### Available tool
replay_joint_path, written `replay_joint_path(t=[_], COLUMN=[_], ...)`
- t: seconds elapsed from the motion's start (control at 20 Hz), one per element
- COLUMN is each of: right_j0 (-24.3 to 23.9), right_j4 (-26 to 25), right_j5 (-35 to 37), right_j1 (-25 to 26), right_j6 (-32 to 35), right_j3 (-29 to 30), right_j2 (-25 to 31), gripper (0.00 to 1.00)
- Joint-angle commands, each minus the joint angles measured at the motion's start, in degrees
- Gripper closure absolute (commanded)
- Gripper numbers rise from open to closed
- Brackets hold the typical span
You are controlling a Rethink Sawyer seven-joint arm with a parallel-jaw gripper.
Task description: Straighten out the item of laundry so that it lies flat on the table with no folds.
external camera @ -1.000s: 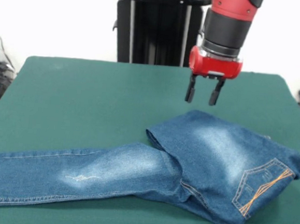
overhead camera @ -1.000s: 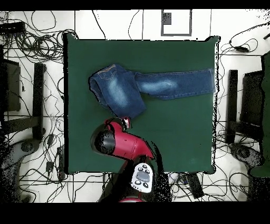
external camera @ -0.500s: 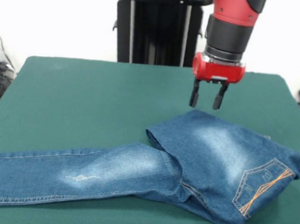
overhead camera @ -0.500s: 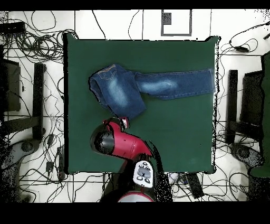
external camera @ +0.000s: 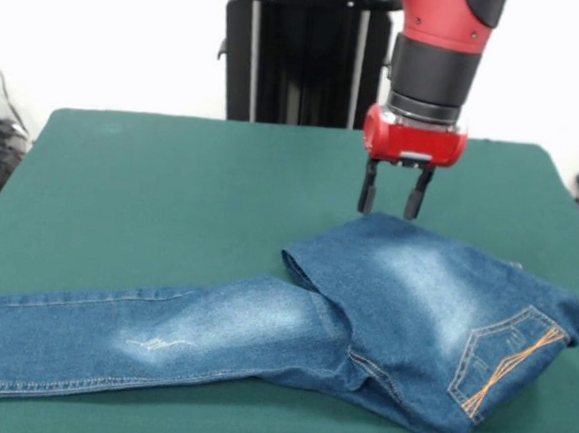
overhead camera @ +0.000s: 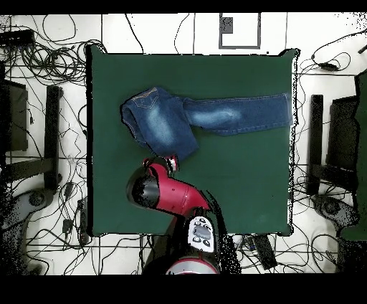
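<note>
Above the far hem of the folded blue denim jeans (external camera: 403, 306) on the dark green cloth surface (external camera: 171, 197), the red-and-black gripper (external camera: 392, 198) hangs with fingers parted, evidently positioned to grasp that edge.

A red arm (external camera: 446, 18) with a black wrist band carries a red-housed end effector (external camera: 391, 192) with dark fingers.

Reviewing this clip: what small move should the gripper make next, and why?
Probably a short descent onto the folded edge. The open gripper hovers just above the far edge of the jeans, where one leg lies doubled over the other, so the fold remains on the table.
</note>
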Motion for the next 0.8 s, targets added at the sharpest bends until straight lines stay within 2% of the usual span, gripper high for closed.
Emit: replay_joint_path(t=[0.05, 0.35, 0.8], right_j0=[-1.1, -2.0, 0.5], right_j4=[1.0, 0.8, 2.1], right_j5=[-2.1, -2.6, -1.9], right_j1=[5.3, 5.5, 5.5], right_j6=[15.1, 15.4, 16.6], right_j3=[-0.4, 0.0, 1.2], right_j2=[5.3, 5.8, 5.2], gripper=[0.00, 0.00, 0.00])
